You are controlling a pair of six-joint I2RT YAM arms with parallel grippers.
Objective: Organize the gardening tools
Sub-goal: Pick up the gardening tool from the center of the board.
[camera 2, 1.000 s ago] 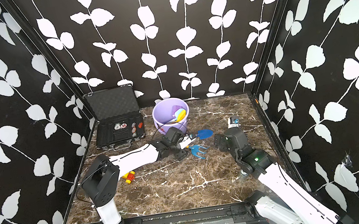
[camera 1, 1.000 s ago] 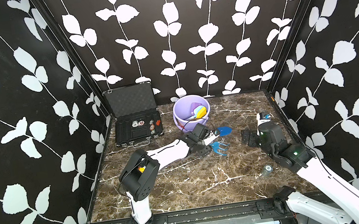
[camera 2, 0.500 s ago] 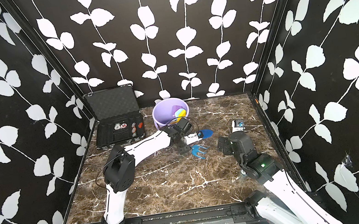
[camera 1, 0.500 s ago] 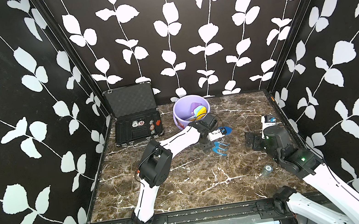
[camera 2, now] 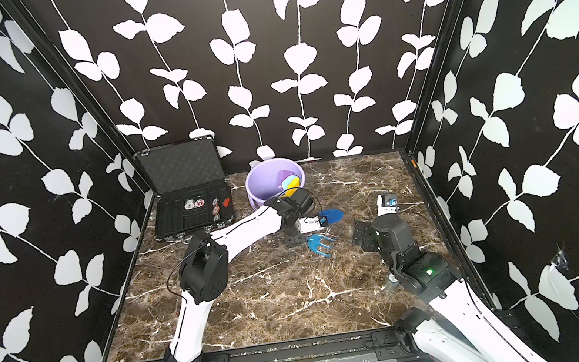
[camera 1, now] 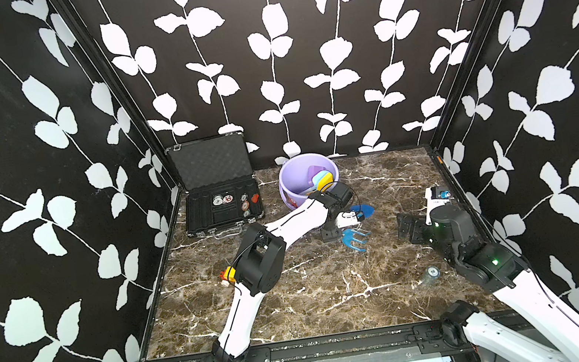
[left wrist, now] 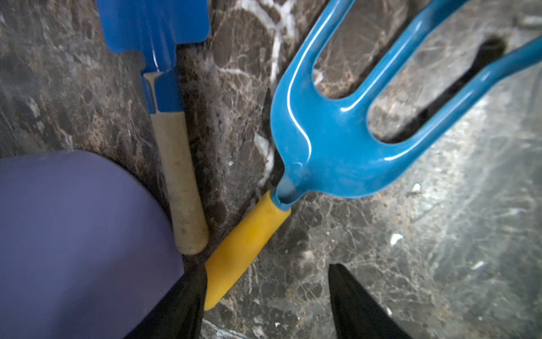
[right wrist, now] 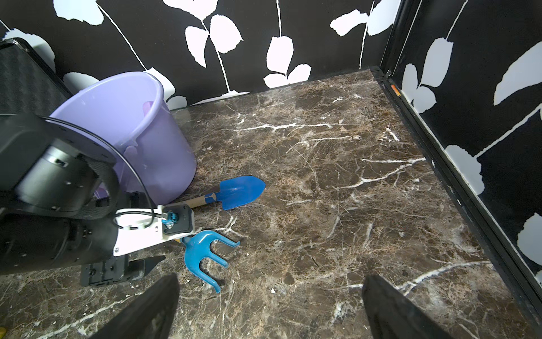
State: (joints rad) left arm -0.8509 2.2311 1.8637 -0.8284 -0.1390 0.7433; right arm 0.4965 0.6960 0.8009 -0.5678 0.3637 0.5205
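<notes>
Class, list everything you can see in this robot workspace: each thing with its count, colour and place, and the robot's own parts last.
bucket: one, lavender, back centre of table.
tools: count hidden; purple, light blue and yellow parts show in bucket.
trowel: one, blue with wooden handle, lying beside bucket.
rake: one, light blue with yellow handle, lying near trowel.
case: one, black, open, back left.
chips: several, round, in case.
toy vehicle: one, yellow and red, left side.
cylinder: one, greyish, front right.
table: one, brown marble.
left fingers: black, apart, by rake's handle.
right fingers: black, wide apart, empty.
</notes>
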